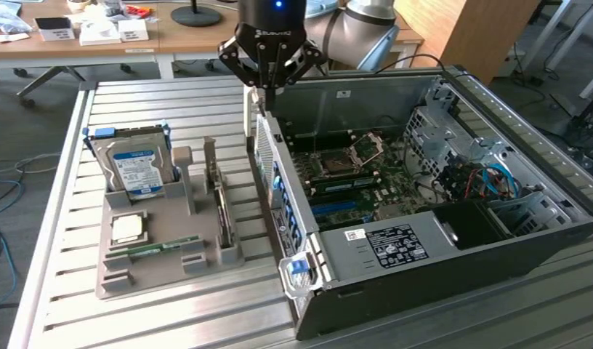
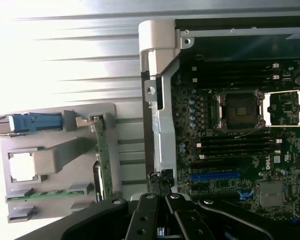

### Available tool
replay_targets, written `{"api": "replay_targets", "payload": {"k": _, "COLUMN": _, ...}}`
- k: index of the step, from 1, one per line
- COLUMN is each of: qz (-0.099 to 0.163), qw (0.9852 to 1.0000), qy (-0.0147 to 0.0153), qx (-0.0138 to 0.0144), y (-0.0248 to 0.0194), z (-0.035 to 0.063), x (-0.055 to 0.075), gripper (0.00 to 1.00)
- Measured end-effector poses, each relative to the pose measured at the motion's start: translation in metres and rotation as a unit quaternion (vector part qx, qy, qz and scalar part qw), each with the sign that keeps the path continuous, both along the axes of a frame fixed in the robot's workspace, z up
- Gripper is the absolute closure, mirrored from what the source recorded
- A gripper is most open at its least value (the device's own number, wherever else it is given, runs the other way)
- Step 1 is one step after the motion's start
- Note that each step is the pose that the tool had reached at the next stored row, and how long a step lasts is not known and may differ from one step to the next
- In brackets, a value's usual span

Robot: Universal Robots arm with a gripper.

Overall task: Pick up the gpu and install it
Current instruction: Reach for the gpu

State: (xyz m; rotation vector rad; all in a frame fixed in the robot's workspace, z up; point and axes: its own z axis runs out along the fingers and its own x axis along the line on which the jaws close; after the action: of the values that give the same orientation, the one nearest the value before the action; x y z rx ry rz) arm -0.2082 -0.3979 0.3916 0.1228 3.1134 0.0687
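Note:
The gpu stands on edge in a slot of the grey parts holder, to the exterior view's left of the open computer case. In the wrist view the gpu shows as a thin green board edge with a metal bracket. My gripper hangs shut above the far end of the case's rear wall, holding nothing. Its black fingers meet over that wall in the wrist view. The motherboard lies exposed inside, with a blue card slot.
The holder also carries a hard drive with a blue-white label, a square processor chip and a narrow RAM stick. A power supply and cables fill the case's near and right parts. A desk stands behind.

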Motion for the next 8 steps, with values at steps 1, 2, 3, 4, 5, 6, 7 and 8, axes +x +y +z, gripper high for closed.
{"api": "replay_targets", "payload": {"k": 1, "qz": 0.0, "qw": 1.0, "qy": 0.0, "qx": 0.0, "y": 0.0001, "z": -0.0001, "x": -0.003, "gripper": 0.89}}
{"api": "replay_targets", "payload": {"k": 2, "qz": 0.0, "qw": 1.0, "qy": 0.0, "qx": 0.0, "y": 0.0002, "z": -0.0002, "x": -0.005, "gripper": 0.89}}
{"api": "replay_targets", "payload": {"k": 3, "qz": 0.0, "qw": 1.0, "qy": 0.0, "qx": 0.0, "y": 0.0002, "z": -0.0003, "x": -0.008, "gripper": 0.89}}
{"api": "replay_targets", "payload": {"k": 4, "qz": -0.001, "qw": 1.0, "qy": 0.0, "qx": 0.0, "y": 0.0003, "z": -0.0004, "x": -0.011, "gripper": 0.89}}
{"api": "replay_targets", "payload": {"k": 5, "qz": -0.001, "qw": 1.0, "qy": 0.0, "qx": 0.0, "y": 0.0003, "z": -0.0005, "x": -0.013, "gripper": 0.89}}
{"api": "replay_targets", "payload": {"k": 6, "qz": -0.001, "qw": 1.0, "qy": 0.0, "qx": 0.0, "y": 0.0004, "z": -0.0006, "x": -0.016, "gripper": 0.89}}
{"api": "replay_targets", "payload": {"k": 7, "qz": -0.001, "qw": 1.0, "qy": 0.0, "qx": 0.0, "y": 0.0004, "z": -0.0007, "x": -0.019, "gripper": 0.89}}
{"api": "replay_targets", "payload": {"k": 8, "qz": -0.001, "qw": 1.0, "qy": 0.0, "qx": 0.0, "y": 0.0005, "z": -0.0008, "x": -0.022, "gripper": 0.89}}
